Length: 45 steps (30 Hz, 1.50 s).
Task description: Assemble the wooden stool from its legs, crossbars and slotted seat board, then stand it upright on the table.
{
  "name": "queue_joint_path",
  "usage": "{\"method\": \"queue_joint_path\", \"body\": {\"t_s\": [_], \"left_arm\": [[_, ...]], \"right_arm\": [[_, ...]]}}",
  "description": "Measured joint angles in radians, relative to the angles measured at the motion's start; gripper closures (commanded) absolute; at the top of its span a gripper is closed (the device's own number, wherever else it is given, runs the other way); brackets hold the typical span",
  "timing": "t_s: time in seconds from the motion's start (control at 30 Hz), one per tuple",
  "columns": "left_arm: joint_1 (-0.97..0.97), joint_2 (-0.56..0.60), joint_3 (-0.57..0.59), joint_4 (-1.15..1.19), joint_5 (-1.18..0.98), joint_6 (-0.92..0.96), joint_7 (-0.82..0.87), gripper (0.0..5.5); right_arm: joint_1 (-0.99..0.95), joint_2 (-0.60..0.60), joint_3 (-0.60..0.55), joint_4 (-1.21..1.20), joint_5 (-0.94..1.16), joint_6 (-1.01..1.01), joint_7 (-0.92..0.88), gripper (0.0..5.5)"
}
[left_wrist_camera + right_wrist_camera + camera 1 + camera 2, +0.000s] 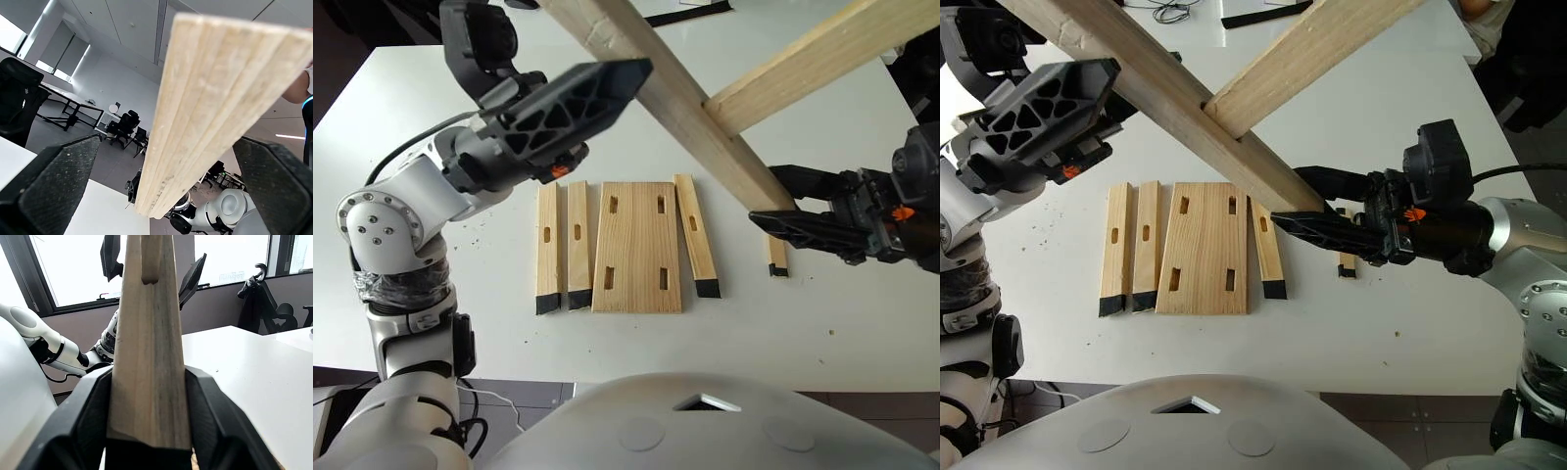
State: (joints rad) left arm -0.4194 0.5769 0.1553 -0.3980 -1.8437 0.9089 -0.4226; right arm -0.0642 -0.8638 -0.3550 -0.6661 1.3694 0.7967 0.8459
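Observation:
A long wooden leg (pixel 705 127) hangs slanted above the table, with a crossbar (pixel 803 59) joined to it and running up to the right. My right gripper (pixel 771 199) is shut on the leg's lower end, fingers (pixel 88 421) pressed to both sides. My left gripper (pixel 631 73) is open, its fingers (pixel 54 186) straddling the leg's upper part with gaps on each side. Flat on the table lie the slotted seat board (pixel 636 245), two slotted legs (pixel 547 245) side by side to its left and one (pixel 695 235) to its right. Another black-tipped piece (pixel 776 262) is partly hidden under the right gripper.
The white table (pixel 842 323) has free room in front of and to the right of the laid-out parts. A black strip (pixel 690 15) lies at the far edge. Small wood crumbs dot the surface left of the parts.

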Motion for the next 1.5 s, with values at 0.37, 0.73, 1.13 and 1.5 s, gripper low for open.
{"method": "queue_joint_path", "body": {"t_s": [0.37,0.73,1.13,1.5], "left_arm": [[0.075,-0.035,-0.036,-0.138,0.173,-0.050,-0.078,0.67],[0.125,-0.009,-0.041,-0.190,0.199,-0.065,-0.149,2.17],[0.151,0.013,-0.069,-0.204,0.282,-0.062,-0.188,3.31],[0.130,0.013,-0.082,-0.198,0.292,-0.061,-0.169,3.36]], "right_arm": [[-0.014,-0.044,0.045,0.026,0.000,0.027,0.052,3.43],[-0.031,-0.061,0.072,0.055,-0.015,0.037,0.107,3.43],[-0.029,-0.084,0.075,0.056,-0.039,0.038,0.151,3.43],[-0.017,-0.084,0.075,0.057,-0.070,0.029,0.159,3.43]]}}
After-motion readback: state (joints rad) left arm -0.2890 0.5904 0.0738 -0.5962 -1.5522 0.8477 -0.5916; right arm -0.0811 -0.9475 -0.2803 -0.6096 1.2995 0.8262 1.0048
